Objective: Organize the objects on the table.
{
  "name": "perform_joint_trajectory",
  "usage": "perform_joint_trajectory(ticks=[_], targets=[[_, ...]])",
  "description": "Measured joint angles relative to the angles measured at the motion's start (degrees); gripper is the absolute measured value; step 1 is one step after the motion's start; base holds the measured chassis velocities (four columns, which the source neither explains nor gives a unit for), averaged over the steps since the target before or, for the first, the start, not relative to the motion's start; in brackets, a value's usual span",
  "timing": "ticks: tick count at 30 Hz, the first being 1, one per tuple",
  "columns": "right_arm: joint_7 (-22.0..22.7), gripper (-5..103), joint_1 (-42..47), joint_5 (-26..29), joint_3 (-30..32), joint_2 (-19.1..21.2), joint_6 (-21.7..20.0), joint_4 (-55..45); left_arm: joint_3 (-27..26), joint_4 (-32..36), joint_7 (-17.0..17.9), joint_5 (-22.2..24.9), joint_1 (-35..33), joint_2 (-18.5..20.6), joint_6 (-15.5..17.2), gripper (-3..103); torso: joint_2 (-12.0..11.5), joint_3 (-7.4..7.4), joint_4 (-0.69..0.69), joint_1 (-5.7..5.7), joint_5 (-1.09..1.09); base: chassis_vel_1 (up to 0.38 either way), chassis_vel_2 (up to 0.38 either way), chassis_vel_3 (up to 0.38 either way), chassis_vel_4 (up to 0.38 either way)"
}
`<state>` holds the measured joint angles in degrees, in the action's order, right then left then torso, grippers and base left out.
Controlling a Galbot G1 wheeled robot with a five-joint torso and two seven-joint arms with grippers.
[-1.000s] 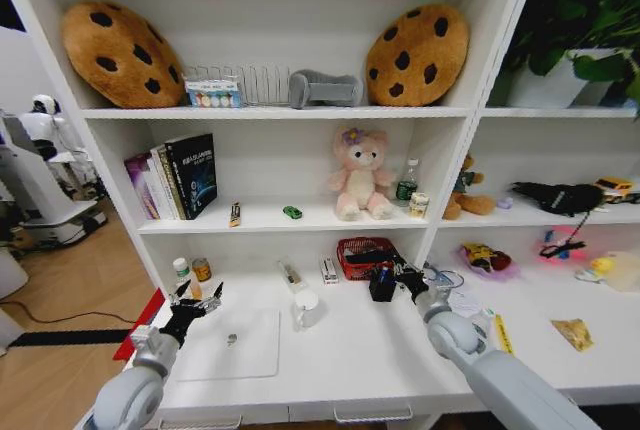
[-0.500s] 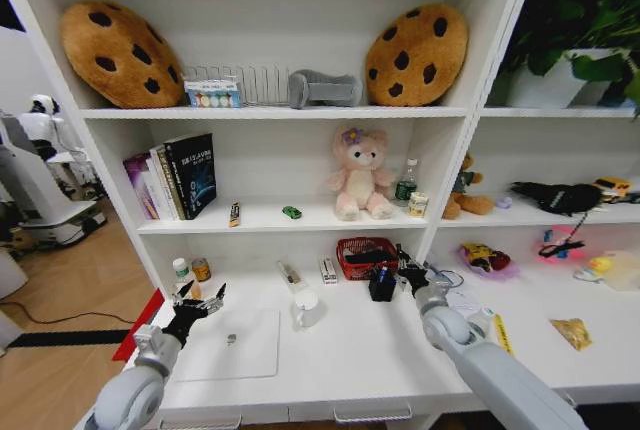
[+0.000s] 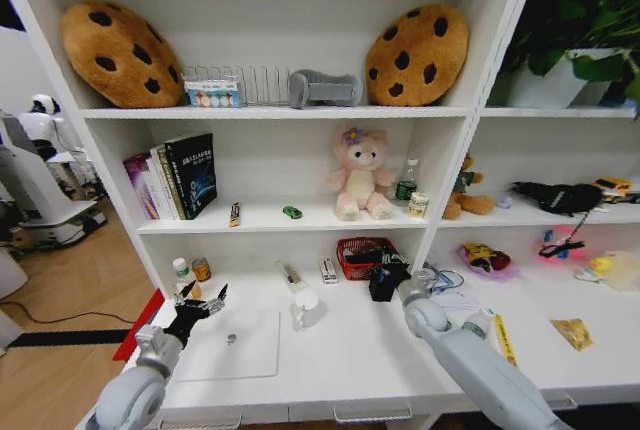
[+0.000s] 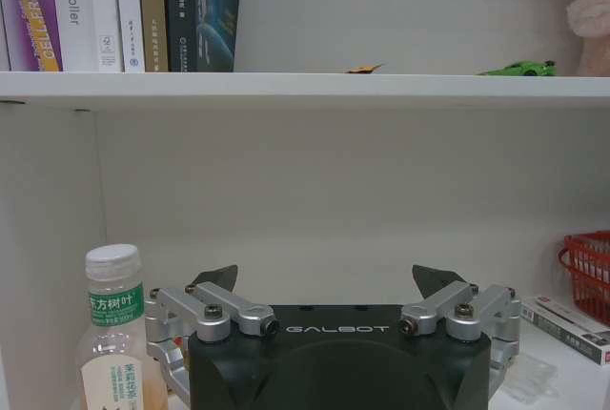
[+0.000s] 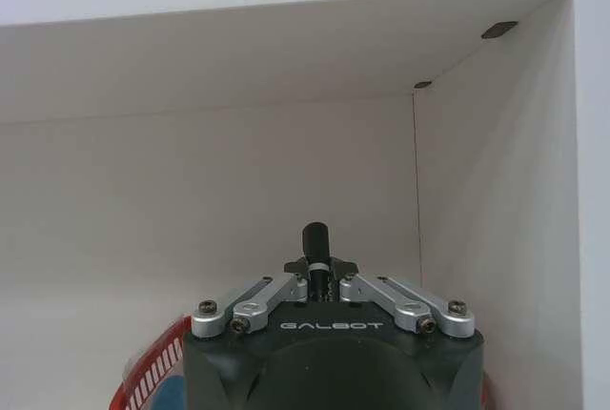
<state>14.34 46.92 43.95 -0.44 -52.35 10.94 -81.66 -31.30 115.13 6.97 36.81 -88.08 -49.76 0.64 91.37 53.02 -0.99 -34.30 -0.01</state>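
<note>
While my right gripper [image 5: 319, 272], pinched shut on a black marker [image 5: 315, 243], hangs over the black pen holder, I judge lowering comes next; left gripper [image 4: 326, 288] idles wide open.

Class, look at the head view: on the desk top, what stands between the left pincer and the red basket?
In the head view, between the left pincer and the red basket stands the white mug, beside the silver laptop.
</note>
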Motion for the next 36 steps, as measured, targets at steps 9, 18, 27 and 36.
perform_joint_trajectory(ticks=[9, 18, 27, 36], targets=[[-1.3, 10, 1.2, -1.5, 0.5, -0.3, 2.2, 0.9, 0.4, -0.9, 0.0, 0.5, 1.0, 0.2, 0.1, 100, 0.0, 0.00, -0.02, 0.00, 0.00, 0.000, 0.000, 0.000, 0.000], [-1.9, 10, 0.9, -1.8, -0.2, -1.2, 3.5, 1.9, 1.0, -1.2, 0.0, 1.1, 1.9, 0.5, 0.2, 100, 0.0, 0.00, 0.00, 0.01, 0.00, 0.000, 0.000, 0.000, 0.000], [-2.1, 10, 0.3, -1.0, -0.6, -1.9, 4.5, 3.1, 0.8, -1.1, -0.3, 1.3, 1.8, 0.6, 0.1, 100, 0.0, 0.00, -0.01, 0.01, 0.00, 0.000, 0.000, 0.000, 0.000], [-2.5, 28, 1.8, -1.0, -0.1, -1.0, 4.5, 2.0, 0.6, -1.2, -0.4, 1.3, 1.4, 0.2, 0.0, 100, 0.0, 0.00, -0.01, 0.01, 0.01, 0.000, 0.000, 0.000, 0.000]])
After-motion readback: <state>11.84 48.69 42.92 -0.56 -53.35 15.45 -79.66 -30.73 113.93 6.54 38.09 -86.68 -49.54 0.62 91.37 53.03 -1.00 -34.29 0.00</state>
